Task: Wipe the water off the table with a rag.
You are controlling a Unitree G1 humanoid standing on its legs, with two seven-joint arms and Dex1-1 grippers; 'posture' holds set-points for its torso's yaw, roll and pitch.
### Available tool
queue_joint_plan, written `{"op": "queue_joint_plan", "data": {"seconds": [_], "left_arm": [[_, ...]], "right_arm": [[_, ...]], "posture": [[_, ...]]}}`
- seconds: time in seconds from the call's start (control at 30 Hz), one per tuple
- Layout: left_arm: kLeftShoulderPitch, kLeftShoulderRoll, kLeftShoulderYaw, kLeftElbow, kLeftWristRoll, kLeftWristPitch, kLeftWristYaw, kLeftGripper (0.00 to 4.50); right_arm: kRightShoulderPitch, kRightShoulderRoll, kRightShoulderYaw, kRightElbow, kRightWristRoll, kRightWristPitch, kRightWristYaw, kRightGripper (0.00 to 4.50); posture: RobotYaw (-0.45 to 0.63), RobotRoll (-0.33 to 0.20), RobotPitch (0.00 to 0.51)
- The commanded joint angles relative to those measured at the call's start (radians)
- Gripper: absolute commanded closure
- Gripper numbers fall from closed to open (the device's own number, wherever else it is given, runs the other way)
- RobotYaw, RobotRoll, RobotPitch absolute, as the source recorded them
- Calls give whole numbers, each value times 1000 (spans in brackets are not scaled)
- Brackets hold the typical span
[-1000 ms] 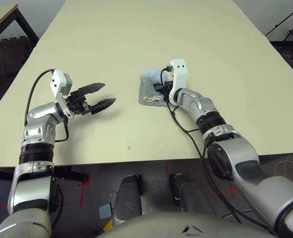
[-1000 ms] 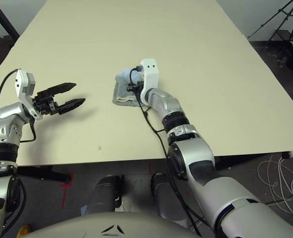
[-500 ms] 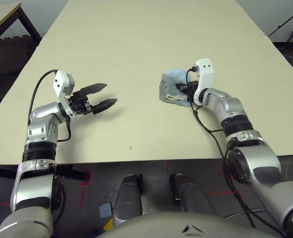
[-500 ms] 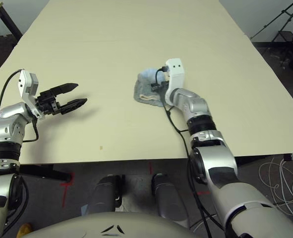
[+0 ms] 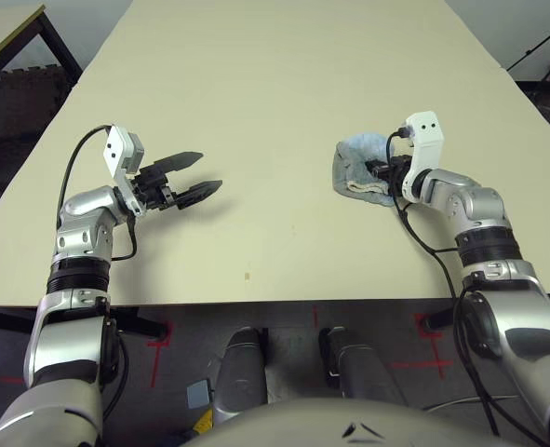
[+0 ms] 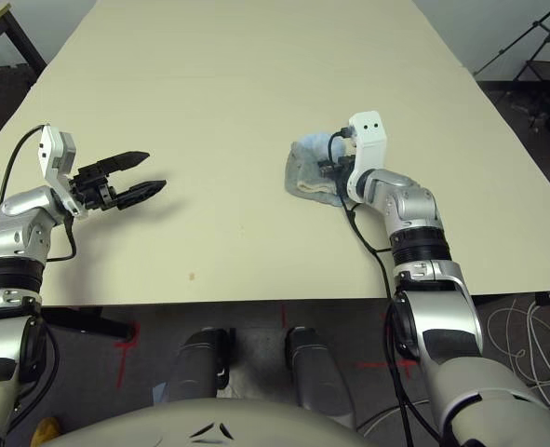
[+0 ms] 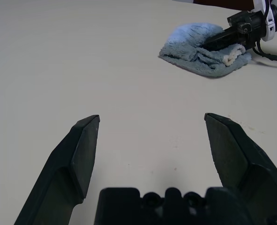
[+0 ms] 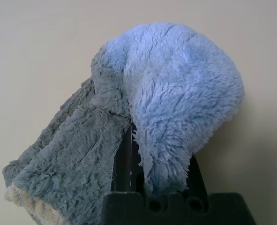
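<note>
The blue-grey rag [image 5: 360, 168] lies rumpled on the cream table [image 5: 284, 84], right of centre, its whitish hem toward me. My right gripper [image 5: 379, 171] is shut on the rag [image 8: 166, 112], whose folds drape over the black fingers [image 8: 124, 164]. My left gripper [image 5: 198, 174] hovers open over the table's left side, well apart from the rag [image 7: 204, 49], nothing between its fingers [image 7: 84, 145]. No amber water splotches are visible; whether any lie under the rag is hidden.
A tiny tan speck [image 5: 248, 275] sits near the table's front edge. A smaller table's corner [image 5: 14, 28] stands at the far left. A tripod [image 6: 535, 47] and cables [image 6: 526, 326] are on the floor to the right.
My right gripper has dragged the rag steadily to the right across the table. The left arm has barely moved. The camera has shifted slightly.
</note>
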Motion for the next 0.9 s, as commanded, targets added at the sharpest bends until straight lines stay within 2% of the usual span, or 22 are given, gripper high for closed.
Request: {"op": "queue_joint_plan", "data": {"seconds": [0.03, 0.27, 0.9], "left_arm": [[-3, -3, -9, 14, 16, -9, -9, 0], [-5, -1, -9, 20, 18, -12, -10, 0], [-28, -6, -9, 55, 30, -31, -14, 0]], "right_arm": [[39, -37, -21, -32, 7, 32, 8, 4423], [71, -58, -18, -77, 16, 54, 14, 4424], [68, -109, -27, -92, 28, 77, 43, 4425]], "posture": [[-73, 0, 139], [-81, 0, 143], [-82, 0, 126]]}}
